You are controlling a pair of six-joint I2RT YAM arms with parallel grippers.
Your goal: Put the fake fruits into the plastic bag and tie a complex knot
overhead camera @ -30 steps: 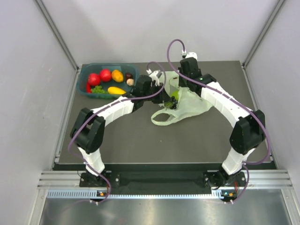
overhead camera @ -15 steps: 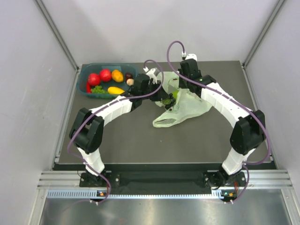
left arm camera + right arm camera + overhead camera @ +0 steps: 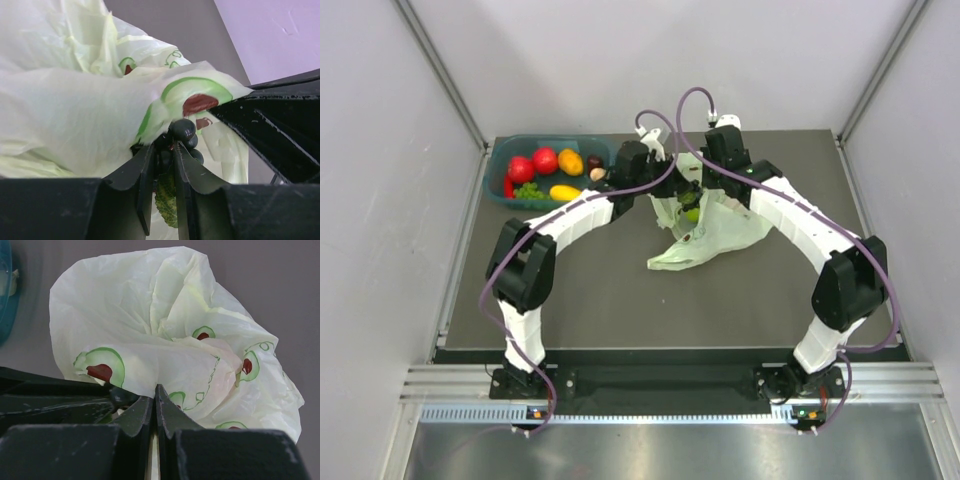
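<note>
Lately changed: since a second ago we see the left arm (image 3: 570, 212) swung up toward the far edge, with its wrist now over the bag's mouth.
Table (image 3: 620, 295): we find a dark top bearing everything.
Plastic bag (image 3: 725, 232): it lies right of centre on the table. Its near handle loop, flat and spread before, is now drawn up and bunched.
Teal tub (image 3: 498, 172): it sits in the far left corner, well apart from the bag, and has not moved.
Fake fruits (image 3: 545, 160): red, orange and yellow pieces lie in the tub, as before.
Right gripper (image 3: 155, 390): its fingers are clenched on a fold of the bag's rim.
Left gripper (image 3: 173, 150): its fingers pinch the dark grapes.
Dark grapes (image 3: 183, 129): we see the cluster just past the fingertips, touching the bag's printed rim. A green leaf hangs between the fingers.
</note>
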